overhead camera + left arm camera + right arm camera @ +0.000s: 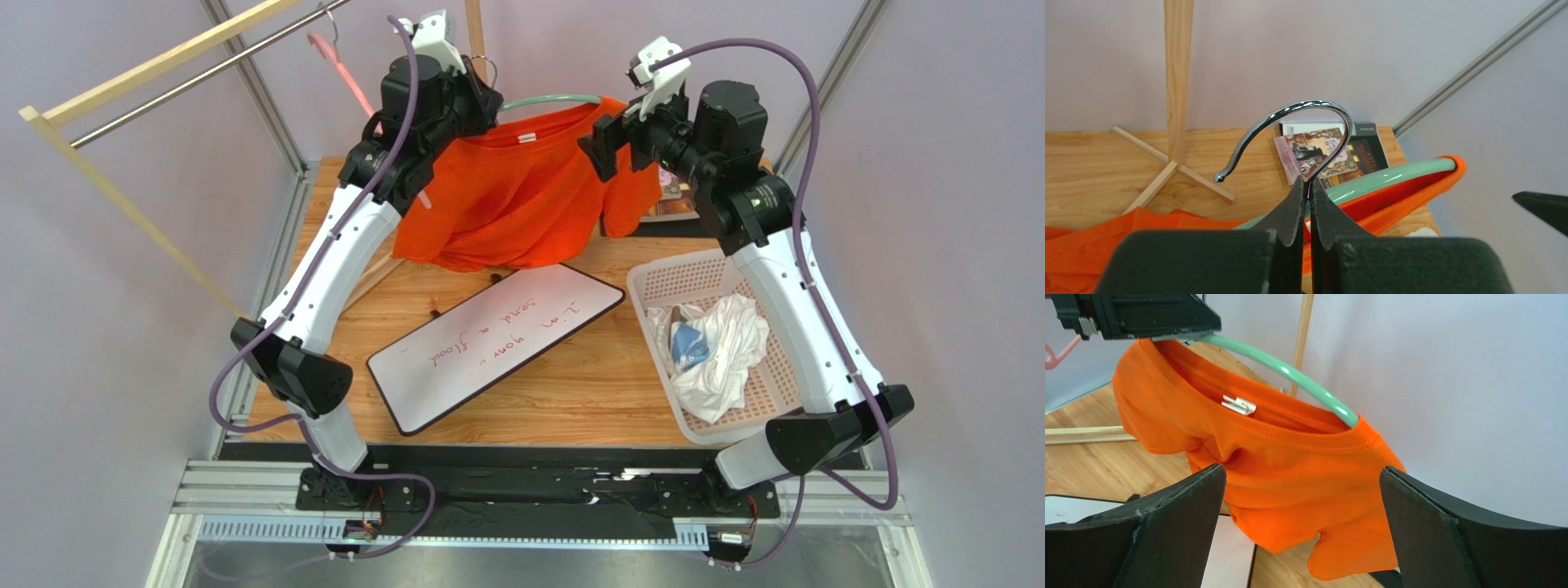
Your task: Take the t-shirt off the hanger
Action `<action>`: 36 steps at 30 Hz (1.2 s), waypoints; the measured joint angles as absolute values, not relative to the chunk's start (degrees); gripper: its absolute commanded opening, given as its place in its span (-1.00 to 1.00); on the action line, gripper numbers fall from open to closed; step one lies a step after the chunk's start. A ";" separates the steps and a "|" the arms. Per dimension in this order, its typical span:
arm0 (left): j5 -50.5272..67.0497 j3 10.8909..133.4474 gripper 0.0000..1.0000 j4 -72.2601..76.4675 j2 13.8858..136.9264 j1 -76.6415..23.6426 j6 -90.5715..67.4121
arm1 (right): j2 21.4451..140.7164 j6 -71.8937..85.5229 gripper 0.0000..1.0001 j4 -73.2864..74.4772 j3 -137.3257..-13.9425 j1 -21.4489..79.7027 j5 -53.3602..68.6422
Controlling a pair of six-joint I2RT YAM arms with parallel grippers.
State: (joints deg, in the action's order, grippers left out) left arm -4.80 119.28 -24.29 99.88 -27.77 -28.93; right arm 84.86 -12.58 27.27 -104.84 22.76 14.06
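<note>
An orange t-shirt (521, 196) hangs on a mint-green hanger (552, 101) held up over the back of the table. My left gripper (1308, 187) is shut on the stem of the hanger's chrome hook (1303, 110), just above the green bar (1389, 177). In the top view that left gripper (485, 104) sits at the shirt's collar. My right gripper (1301, 470) stands wide open in front of the shirt's (1290, 471) right shoulder and sleeve, with nothing between its fingers. The hanger's right end (1290, 373) is still inside the shirt there. In the top view the right gripper (607, 141) is beside that shoulder.
A whiteboard (491, 343) with writing lies mid-table under the shirt's hem. A white basket (656, 288) holding white cloth (724, 355) stands at the right. Books (672, 202) lie behind it. A wooden clothes rail (147, 74) and a pink hanger (344, 67) stand back left.
</note>
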 measured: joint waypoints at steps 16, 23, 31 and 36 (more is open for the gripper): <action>6.39 111.33 -1.00 -20.95 96.42 -27.77 -24.45 | 92.29 -20.23 0.92 28.91 -108.44 18.26 28.86; 8.99 111.18 -1.00 -19.31 94.61 -27.73 -24.03 | 95.31 -20.53 0.40 30.00 -109.67 18.09 35.31; 10.63 110.28 -1.00 -18.35 94.41 -27.79 -25.43 | 95.88 -21.41 -0.61 30.59 -109.43 19.55 33.87; 9.13 110.43 -1.00 -16.84 94.74 -27.75 -26.44 | 95.85 -22.76 -1.00 31.27 -109.43 21.98 32.12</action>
